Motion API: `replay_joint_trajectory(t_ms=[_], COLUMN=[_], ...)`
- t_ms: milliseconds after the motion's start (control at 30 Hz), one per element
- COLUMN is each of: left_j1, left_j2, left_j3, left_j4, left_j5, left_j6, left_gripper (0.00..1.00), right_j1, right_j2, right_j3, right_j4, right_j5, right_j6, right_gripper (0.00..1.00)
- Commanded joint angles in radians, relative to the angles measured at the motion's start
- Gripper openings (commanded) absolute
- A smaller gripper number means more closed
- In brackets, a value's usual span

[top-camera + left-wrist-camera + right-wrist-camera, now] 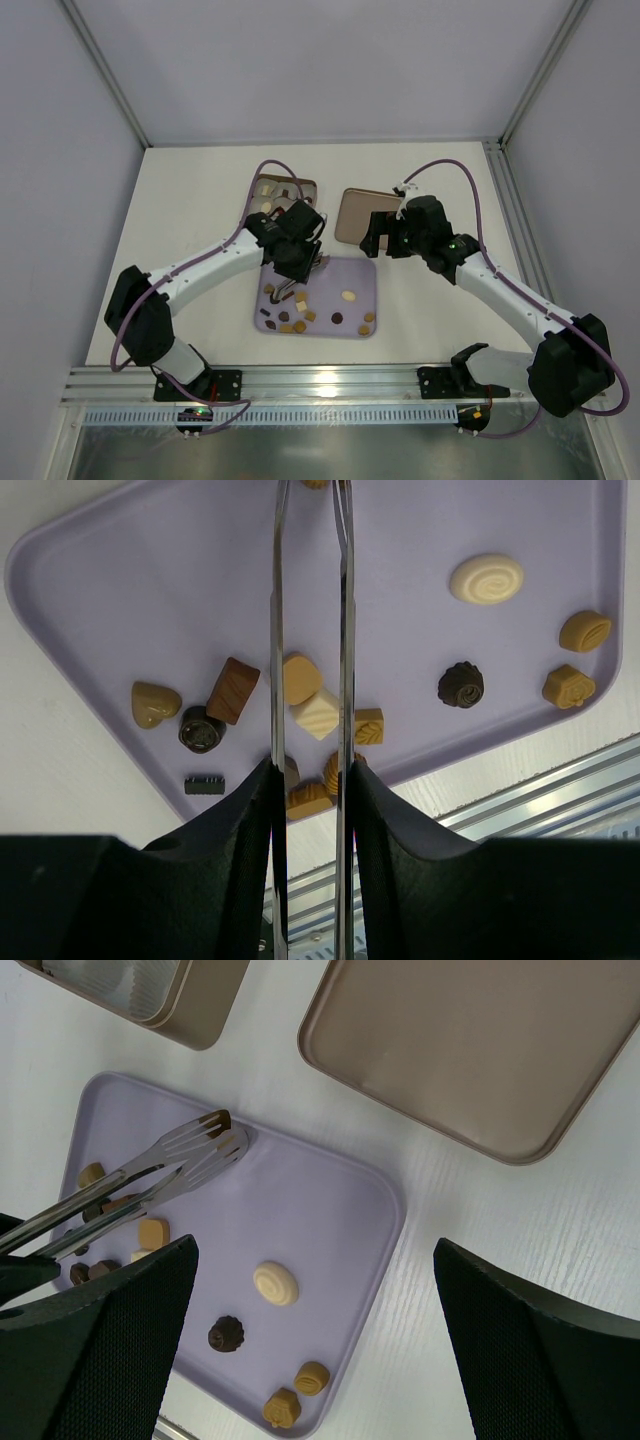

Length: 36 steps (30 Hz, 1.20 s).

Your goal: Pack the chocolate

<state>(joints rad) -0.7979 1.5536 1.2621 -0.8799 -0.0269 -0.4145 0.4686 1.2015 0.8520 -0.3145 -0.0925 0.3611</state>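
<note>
My left gripper [297, 250] [310, 770] is partly closed on metal tongs [345, 630] [190, 1155], held over the far left corner of the lavender tray [345, 275] [320, 1220]. The tong tips are open around a small brown chocolate [216, 1120]. Loose chocolates lie on the tray: a cream swirl oval [486, 578] [275, 1283], a dark round one [461, 684] [226, 1334], caramel pieces [568, 685] [312, 1377], and a cluster under the tongs [318, 712]. My right gripper [388, 240] [315, 1260] is open and empty above the tray's right side.
A brown square tin [282, 192] [190, 1000] with pale cups and a few pieces stands behind the tray on the left. Its brown lid [355, 215] [470, 1040] lies upside down to the right. A metal rail [320, 385] runs along the near edge.
</note>
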Motion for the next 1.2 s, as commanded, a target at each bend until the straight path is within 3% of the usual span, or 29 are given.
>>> replay_joint_trajectory(t_ms=[0, 1167], left_j1=[-0.004, -0.006], left_j2=[-0.009, -0.179], left_j3=[0.042, -0.036], left_j4=[0.009, -0.1], left_j5=[-0.024, -0.007], left_j6=[0.011, 0.008], left_gripper=[0.34, 0.35], right_j1=[0.002, 0.002], right_j2=[-0.031, -0.04], right_j3=[-0.001, 0.002], right_j4=[0.031, 0.031], right_j5=[0.008, -0.003], right_j6=[-0.001, 0.006], right_gripper=[1.0, 1.0])
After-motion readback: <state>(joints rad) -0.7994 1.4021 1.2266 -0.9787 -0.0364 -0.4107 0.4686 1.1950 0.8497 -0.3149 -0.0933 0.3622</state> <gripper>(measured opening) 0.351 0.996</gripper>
